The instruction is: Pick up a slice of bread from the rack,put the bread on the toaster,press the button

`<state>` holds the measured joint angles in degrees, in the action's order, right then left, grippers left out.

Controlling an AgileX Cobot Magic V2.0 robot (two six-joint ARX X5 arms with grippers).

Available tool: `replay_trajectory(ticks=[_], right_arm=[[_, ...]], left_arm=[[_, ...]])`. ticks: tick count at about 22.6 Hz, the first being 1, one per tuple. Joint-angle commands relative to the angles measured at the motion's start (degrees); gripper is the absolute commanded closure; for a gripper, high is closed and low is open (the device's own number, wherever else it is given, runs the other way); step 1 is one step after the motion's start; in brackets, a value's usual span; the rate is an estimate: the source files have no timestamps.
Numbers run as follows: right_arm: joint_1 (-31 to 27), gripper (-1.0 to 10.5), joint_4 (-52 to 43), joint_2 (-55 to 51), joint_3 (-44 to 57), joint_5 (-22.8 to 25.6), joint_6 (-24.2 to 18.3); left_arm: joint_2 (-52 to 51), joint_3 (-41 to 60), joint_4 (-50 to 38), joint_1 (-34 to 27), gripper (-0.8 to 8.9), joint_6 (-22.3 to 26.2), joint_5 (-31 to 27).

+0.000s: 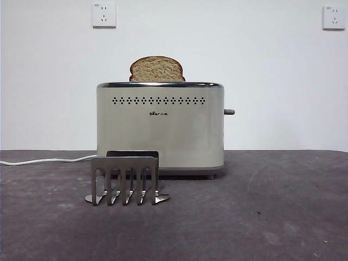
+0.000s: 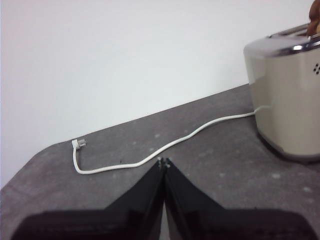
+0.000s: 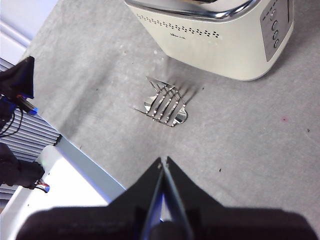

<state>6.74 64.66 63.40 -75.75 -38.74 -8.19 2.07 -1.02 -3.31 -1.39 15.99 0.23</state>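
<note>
The slice of bread [image 1: 157, 69] stands upright in the toaster [image 1: 160, 128], its rounded top above the chrome rim. The metal rack [image 1: 126, 178] stands empty on the table in front of the toaster, and shows in the right wrist view [image 3: 166, 104] too. My left gripper [image 2: 163, 162] is shut and empty, low over the table left of the toaster [image 2: 287, 95]. My right gripper [image 3: 163, 161] is shut and empty, high above the table on the near side of the rack. The toaster's side with round buttons [image 3: 275, 30] shows in the right wrist view. Neither gripper shows in the front view.
A white power cord [image 2: 165, 145] with its plug [image 2: 79, 143] lies on the dark table left of the toaster. The toaster lever [image 1: 229, 112] sticks out on its right side. Two wall sockets [image 1: 104, 15] are on the white wall. The table's edge [image 3: 87, 152] shows in the right wrist view.
</note>
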Motion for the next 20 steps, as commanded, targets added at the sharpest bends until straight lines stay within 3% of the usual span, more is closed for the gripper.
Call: replay_trajectory(ticks=[1, 5, 10, 17, 20], right_arm=[[0.02, 9.5, -0.24, -0.02, 0.33, 0.09, -0.46], [0.02, 9.5, -0.26, -0.02, 0.33, 0.09, -0.46], [0.02, 9.5, -0.26, -0.02, 0.33, 0.09, -0.46], [0.02, 9.5, -0.24, -0.02, 0.33, 0.09, -0.46], [0.02, 9.5, -0.26, -0.02, 0.33, 0.09, -0.46]], left_arm=[[-1.64, 0.85, 1.97, -0.22, 8.17, 0.09, -0.26], [-1.97, 0.85, 6.21, -0.26, 8.17, -0.2, -0.04], [-1.97, 0.85, 13.7, -0.26, 8.17, -4.5, 0.2], [-1.97, 0.83, 13.94, -0.24, 8.17, -14.4, 1.49], [-1.97, 0.83, 13.7, -0.24, 8.17, -14.91, 1.22]])
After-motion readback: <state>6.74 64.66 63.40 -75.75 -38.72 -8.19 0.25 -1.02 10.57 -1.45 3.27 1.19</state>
